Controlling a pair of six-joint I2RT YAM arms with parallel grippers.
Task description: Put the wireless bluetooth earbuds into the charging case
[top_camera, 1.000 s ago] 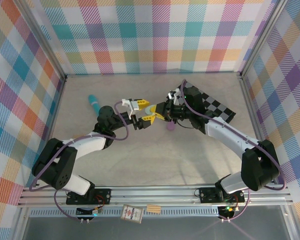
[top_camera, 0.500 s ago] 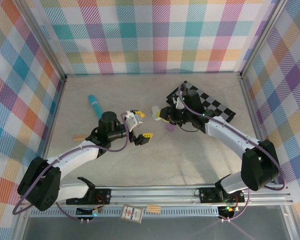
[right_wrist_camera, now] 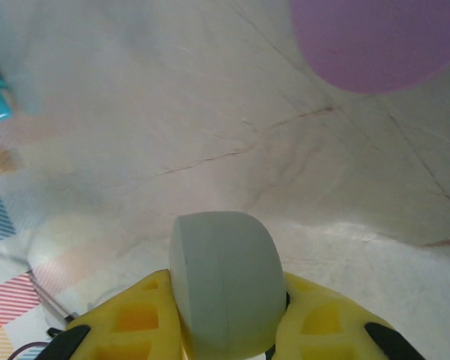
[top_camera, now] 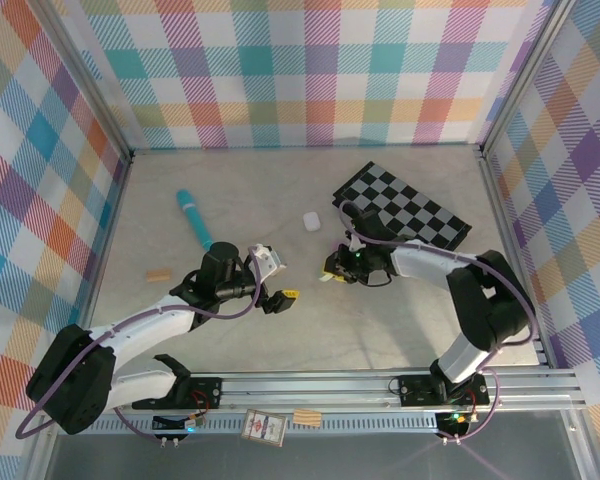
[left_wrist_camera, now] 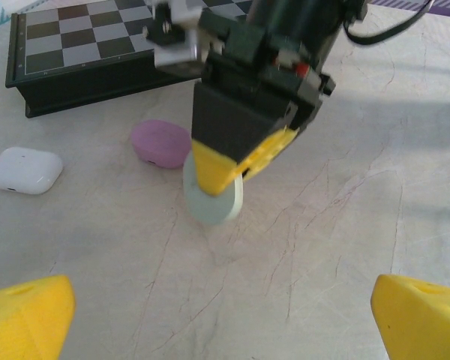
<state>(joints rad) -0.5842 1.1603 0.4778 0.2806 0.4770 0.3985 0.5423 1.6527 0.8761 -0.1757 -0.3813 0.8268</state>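
Your left arm [top_camera: 140, 325] and right arm [top_camera: 425, 262] show white shells, black joints, looped purple cables [top_camera: 248, 296], and yellow fingers [left_wrist_camera: 418, 316] on black wrist blocks.

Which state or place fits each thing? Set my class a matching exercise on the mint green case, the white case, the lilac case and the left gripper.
Column one:
1. mint green case
2. white case
3. lilac case
4. left gripper

Column two:
A. jaws wide open, holding nothing
B. lying loose close beside the right gripper
C. lying alone, left of the chessboard in the top view
D. clamped between the right gripper's fingers

Pairs: 1-D, 2-C, 3-B, 4-A
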